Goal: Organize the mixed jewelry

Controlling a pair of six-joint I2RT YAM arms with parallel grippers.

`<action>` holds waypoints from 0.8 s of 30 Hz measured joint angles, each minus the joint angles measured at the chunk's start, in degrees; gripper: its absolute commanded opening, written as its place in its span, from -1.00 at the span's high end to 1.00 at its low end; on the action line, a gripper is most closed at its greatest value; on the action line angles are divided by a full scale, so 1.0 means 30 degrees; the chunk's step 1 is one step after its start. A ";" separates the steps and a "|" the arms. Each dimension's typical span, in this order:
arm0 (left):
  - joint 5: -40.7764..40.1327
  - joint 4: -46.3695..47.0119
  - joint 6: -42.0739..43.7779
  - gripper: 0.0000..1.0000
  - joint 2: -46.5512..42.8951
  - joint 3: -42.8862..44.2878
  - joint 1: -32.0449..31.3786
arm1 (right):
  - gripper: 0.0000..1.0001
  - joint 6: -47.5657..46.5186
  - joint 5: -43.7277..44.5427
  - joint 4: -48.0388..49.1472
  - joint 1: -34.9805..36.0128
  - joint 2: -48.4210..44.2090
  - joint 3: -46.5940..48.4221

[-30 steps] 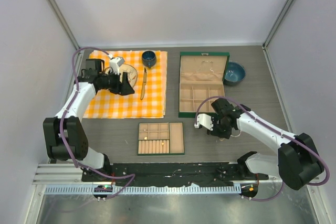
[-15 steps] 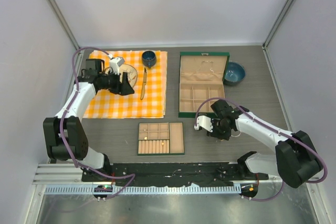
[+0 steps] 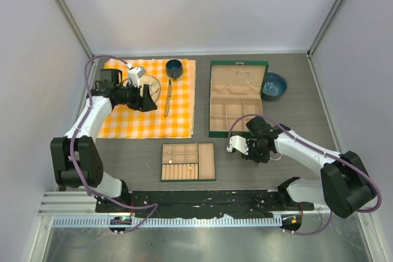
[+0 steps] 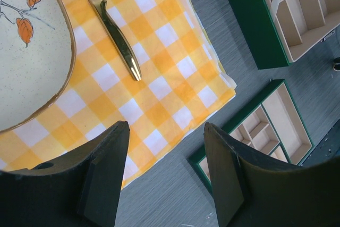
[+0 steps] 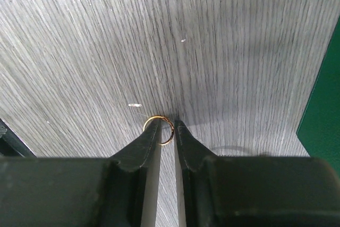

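Your right fingers [image 5: 179, 134] are closing on the rim of a gold ring [image 5: 144, 127] lying on the table [image 5: 79, 51], at lower centre of the wrist frame. Your left fingers [image 4: 223, 174] hang released over the cloth [image 4: 159, 89].

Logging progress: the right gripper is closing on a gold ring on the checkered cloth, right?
Wrong surface: the right gripper is closing on the gold ring on the bare grey table, as the right wrist view shows.

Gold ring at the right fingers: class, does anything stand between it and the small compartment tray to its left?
Nothing visible does. Only bare table lies between the gold ring and the small compartment tray.
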 measured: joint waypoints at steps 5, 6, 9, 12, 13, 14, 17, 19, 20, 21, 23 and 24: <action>0.0000 -0.0007 0.0000 -0.25 0.0000 -0.0007 0.0000 | 0.79 0.0109 -0.0007 -0.0058 0.0000 0.0000 -0.0007; 0.0000 -0.0007 0.0007 -0.25 0.0000 -0.0007 0.0000 | 0.84 0.0124 0.0007 -0.0066 0.0000 0.0000 -0.0007; 0.0000 -0.0007 0.0015 -0.25 0.0000 -0.0029 0.0000 | 0.90 0.0146 0.0073 -0.0073 0.0000 -0.0044 -0.0015; 0.0000 0.0000 0.0022 -0.25 0.0000 -0.0073 0.0000 | 0.98 0.0197 0.0073 -0.0073 0.0000 -0.0066 -0.0015; 0.0000 0.0000 0.0015 -0.25 0.0000 -0.0095 0.0000 | 0.98 0.0219 0.0073 -0.0066 0.0000 -0.0066 -0.0022; 0.0007 -0.0007 0.0015 -0.25 0.0000 -0.0109 0.0000 | 0.98 0.0262 0.0080 -0.0066 0.0000 -0.0058 -0.0022; 0.0007 0.0000 0.0015 -0.25 0.0000 -0.0168 0.0000 | 0.98 0.0532 0.0131 -0.0044 0.0000 -0.0036 0.0000; 0.0022 0.0007 0.0015 -0.25 0.0000 -0.0226 0.0000 | 0.98 0.0831 0.0146 -0.0029 0.0000 -0.0015 0.0029; 0.0036 0.0007 0.0015 -0.25 0.0000 -0.0277 0.0000 | 0.99 0.0954 0.0146 -0.0029 0.0000 0.0015 0.0058; 0.0087 0.0015 0.0007 -0.25 0.0000 -0.0342 0.0000 | 0.99 0.1173 0.0160 -0.0051 0.0000 0.0080 0.0131; 0.0255 0.0029 -0.0022 -0.25 0.0000 -0.0517 0.0000 | 0.99 0.1654 0.0255 -0.0007 0.0000 0.0321 0.0401; 0.0408 0.0073 -0.0095 -0.24 0.0000 -0.0605 0.0000 | 0.99 0.1953 0.0306 0.0015 0.0000 0.0546 0.0801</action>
